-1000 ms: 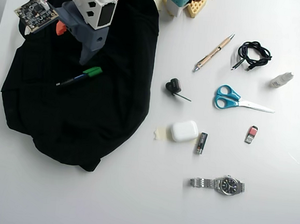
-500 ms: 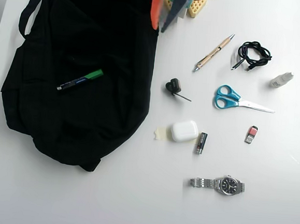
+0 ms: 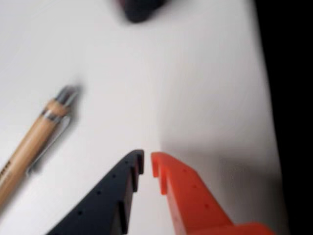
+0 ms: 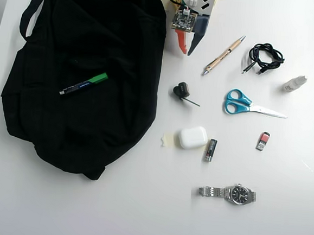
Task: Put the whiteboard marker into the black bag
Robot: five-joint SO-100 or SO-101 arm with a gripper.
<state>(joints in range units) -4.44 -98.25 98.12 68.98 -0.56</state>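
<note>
Wrist view first: your claw [image 3: 147, 165] sits low over the white surface [image 3: 195, 73] with its dark finger and orange finger nearly meeting, a thin gap between the tips and nothing in it, so it is all but clenched and empty. A tan-and-silver pen [image 3: 34, 144] lies diagonally just to its left, and a blurred dark object [image 3: 139, 10] shows at the top edge; you can't tell what that is from here. The marker is not in this view at all. Now the overhead view: the claw [image 4: 185, 43] hangs at the top, right beside the edge of the black bag [image 4: 87, 36], pointing down the frame. The whiteboard marker [image 4: 84, 84] lies on top of the bag's fabric, green end up and right; whether it sits inside an opening or merely rests on the cloth, you cannot tell. Judging by that, the drop looks done, and the arm stands clear of it. Count the rest on the surface: one pen [image 4: 223, 55], one black cable [image 4: 264, 57], one pair of blue scissors [image 4: 246, 104], one white case [image 4: 193, 137], one watch [image 4: 229, 193], one small white bottle [image 4: 294, 83].
</note>
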